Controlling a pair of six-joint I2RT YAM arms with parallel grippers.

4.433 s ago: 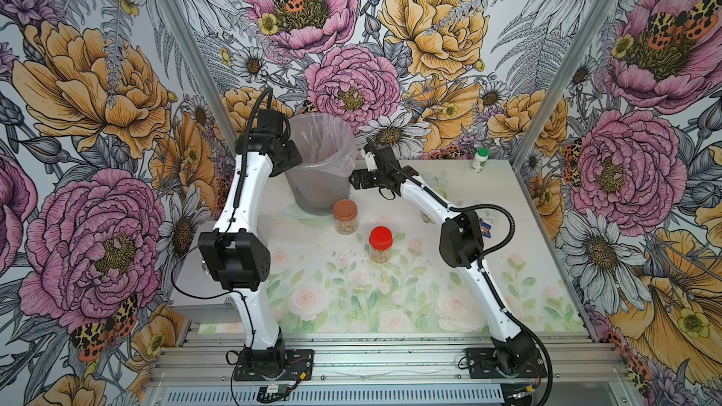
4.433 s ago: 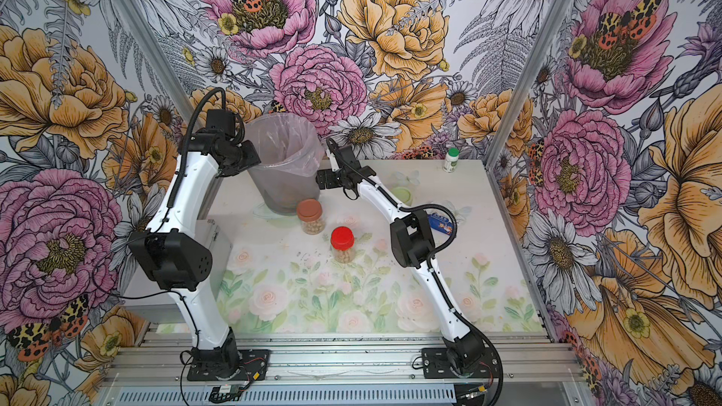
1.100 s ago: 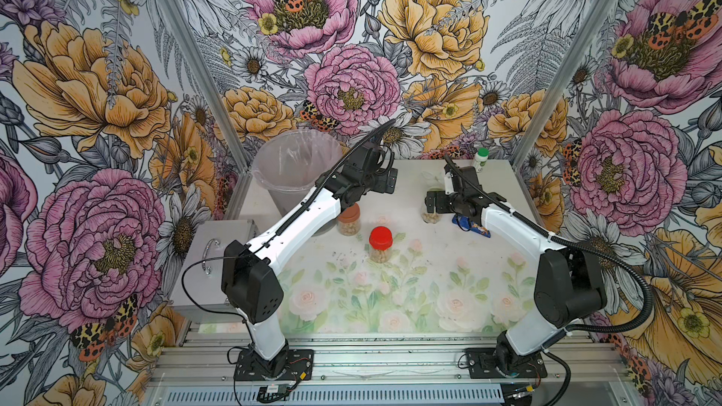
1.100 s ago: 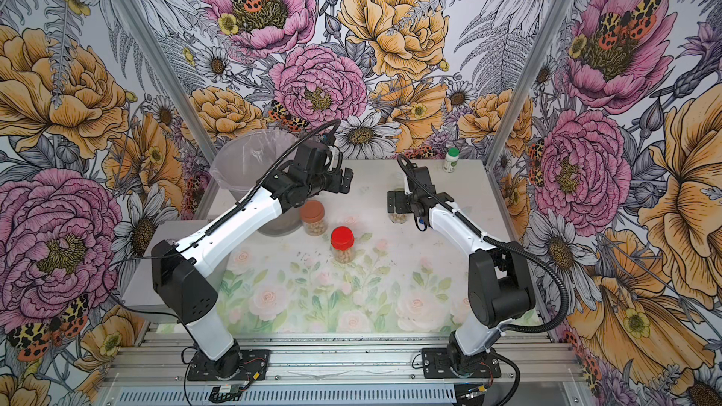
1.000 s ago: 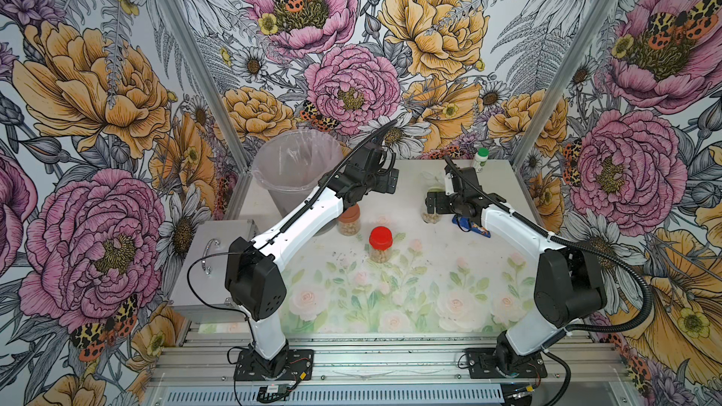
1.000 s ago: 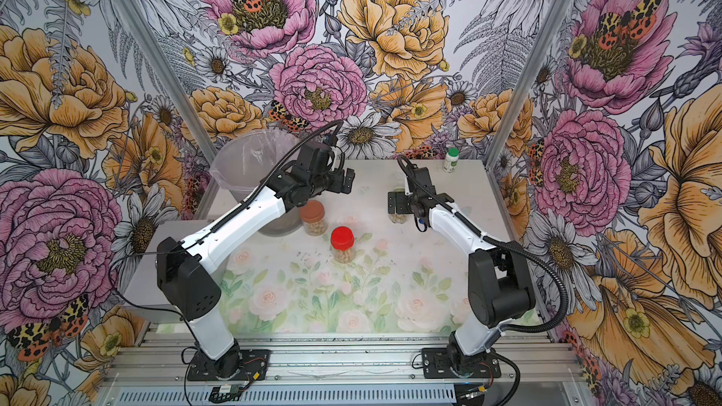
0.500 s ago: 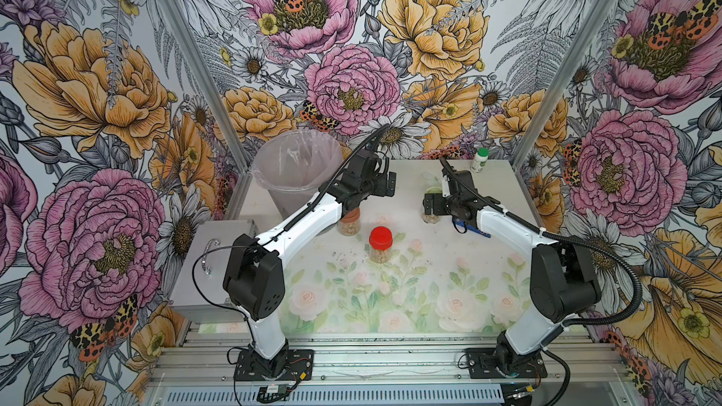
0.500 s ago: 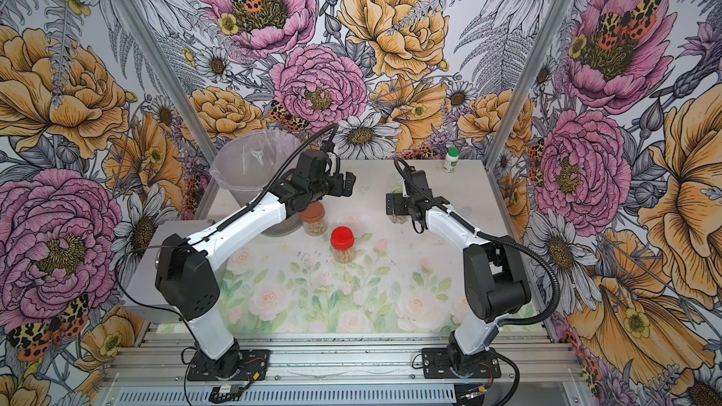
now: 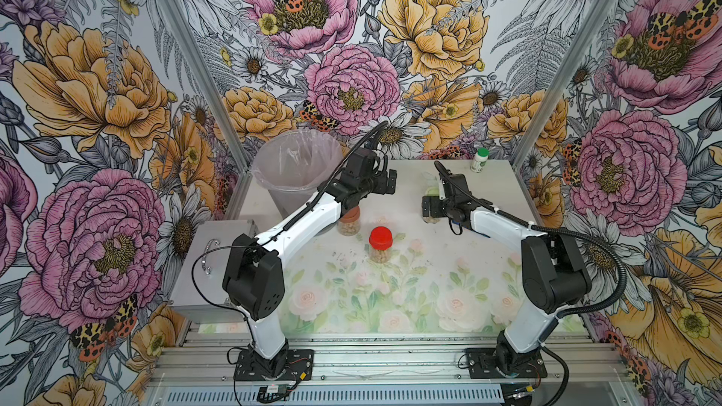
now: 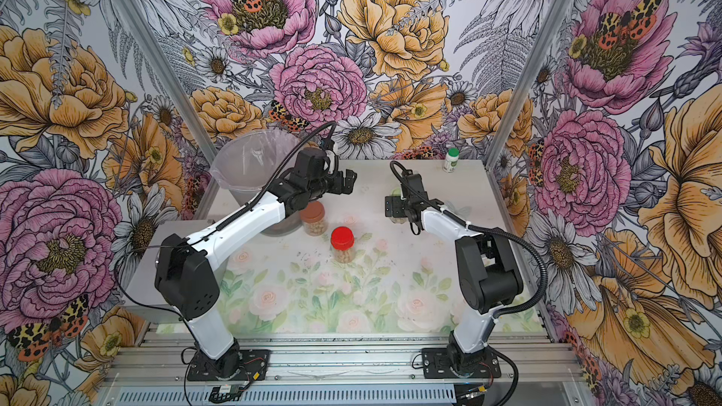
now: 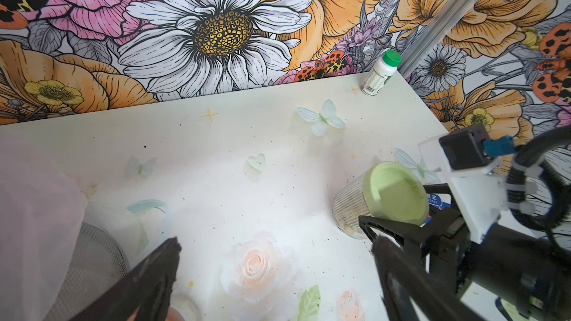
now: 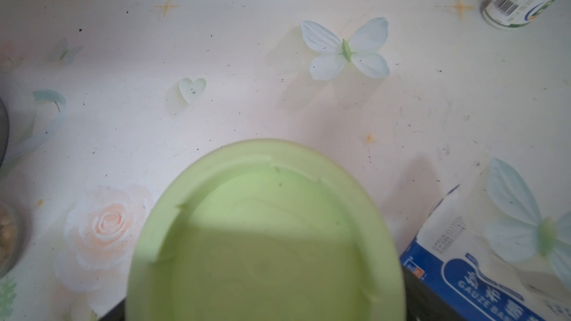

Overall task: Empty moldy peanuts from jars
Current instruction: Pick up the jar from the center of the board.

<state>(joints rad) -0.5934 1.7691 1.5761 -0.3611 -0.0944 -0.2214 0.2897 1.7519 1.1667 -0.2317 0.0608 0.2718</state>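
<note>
Three jars stand on the table. The red-lidded jar (image 9: 380, 244) (image 10: 342, 244) stands mid-table, with moldy peanuts (image 10: 344, 255) showing through its wall. My left forearm partly covers the brown-lidded jar (image 9: 349, 222) (image 10: 313, 218). The light green-lidded jar (image 9: 431, 192) (image 11: 392, 193) (image 12: 265, 236) stands between the wide fingers of my right gripper (image 9: 431, 210) (image 10: 396, 210), which is open. My left gripper (image 9: 385, 183) (image 10: 347, 181) (image 11: 275, 260) hovers open and empty behind the brown jar, level with the green one.
A large clear bucket with plastic liner (image 9: 297, 165) (image 10: 250, 173) stands at the back left. A white bottle with green cap (image 9: 479, 160) (image 11: 381, 72) stands in the back right corner. A blue gauze box (image 12: 463, 273) lies right beside the green-lidded jar. A metal case (image 9: 211, 267) sits off the table's left edge.
Some seconds ago both grippers were at the bucket; both now sit over the table, the right around the green-lidded jar. Over the last second both arms barely shifted.
</note>
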